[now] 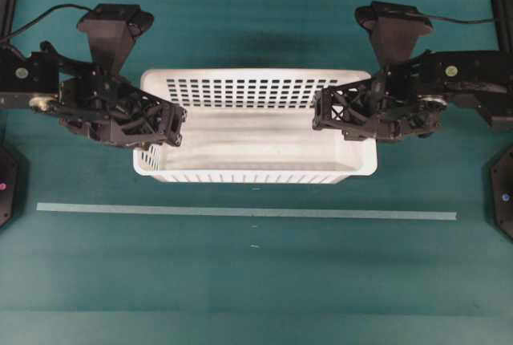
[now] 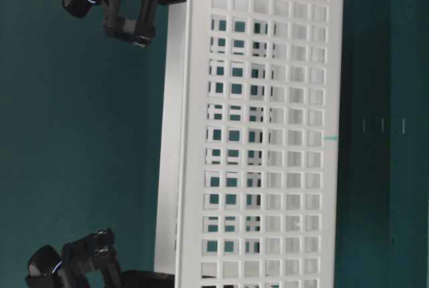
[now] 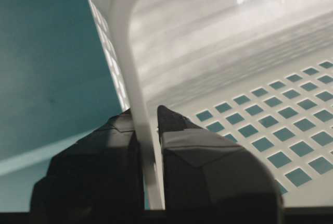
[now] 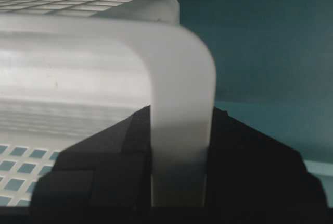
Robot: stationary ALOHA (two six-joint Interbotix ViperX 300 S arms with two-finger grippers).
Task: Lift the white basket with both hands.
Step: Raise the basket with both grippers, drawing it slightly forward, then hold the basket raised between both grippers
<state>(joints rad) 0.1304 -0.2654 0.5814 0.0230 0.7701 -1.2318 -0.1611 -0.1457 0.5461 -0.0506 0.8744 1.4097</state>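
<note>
Overhead: white basket (image 1: pixel 255 126) at centre of the green table (image 1: pixel 256 281); left gripper (image 1: pixel 171 123) at 9 o'clock, right gripper (image 1: pixel 323 111) at 3 o'clock.
Left wrist: left gripper clamped on the basket's end rim.
Right wrist: right gripper clamped on the opposite rim.

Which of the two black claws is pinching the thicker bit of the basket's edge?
The right gripper: its fingers straddle the white basket's broad rolled rim. The left gripper pinches only a thin wall edge.
</note>
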